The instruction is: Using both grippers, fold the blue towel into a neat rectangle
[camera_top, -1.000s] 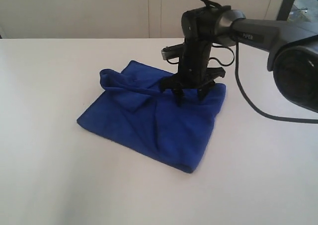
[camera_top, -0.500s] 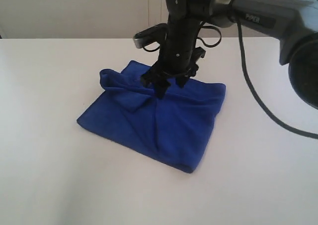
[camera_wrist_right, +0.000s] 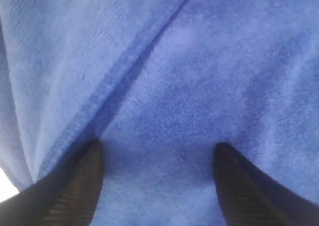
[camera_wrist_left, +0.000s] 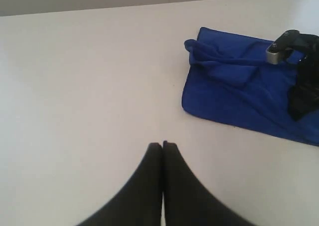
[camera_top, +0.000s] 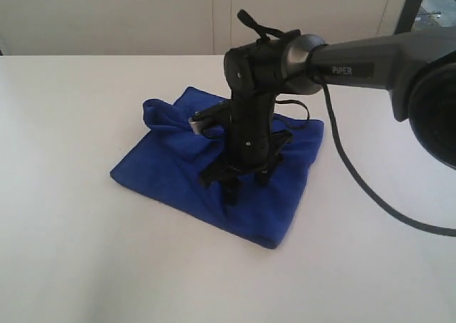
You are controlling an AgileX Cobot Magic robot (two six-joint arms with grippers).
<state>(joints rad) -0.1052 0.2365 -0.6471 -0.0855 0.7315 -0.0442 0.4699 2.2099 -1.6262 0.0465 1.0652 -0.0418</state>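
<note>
The blue towel (camera_top: 174, 162) lies folded on the white table (camera_top: 64, 252), with a bunched ridge along its far left edge. My right gripper (camera_top: 246, 187) stands open, pointing down, its fingertips (camera_wrist_right: 84, 161) pressed onto the towel's (camera_wrist_right: 199, 76) middle with flat cloth between them. In the left wrist view the towel (camera_wrist_left: 224, 91) sits off to one side, partly covered by the right arm (camera_wrist_left: 304, 86). My left gripper (camera_wrist_left: 163, 145) is shut with nothing in it, over bare table well away from the towel, and it does not show in the exterior view.
The right arm (camera_top: 356, 59) reaches in from the right with a black cable (camera_top: 356, 187) hanging under it. A pale wall (camera_top: 107, 16) runs behind the table's far edge. White tabletop (camera_wrist_left: 75, 86) surrounds the towel.
The right gripper has come from the towel's far right edge leftward and toward the front, then lowered onto the middle of the towel. The towel's outline has not shifted.
</note>
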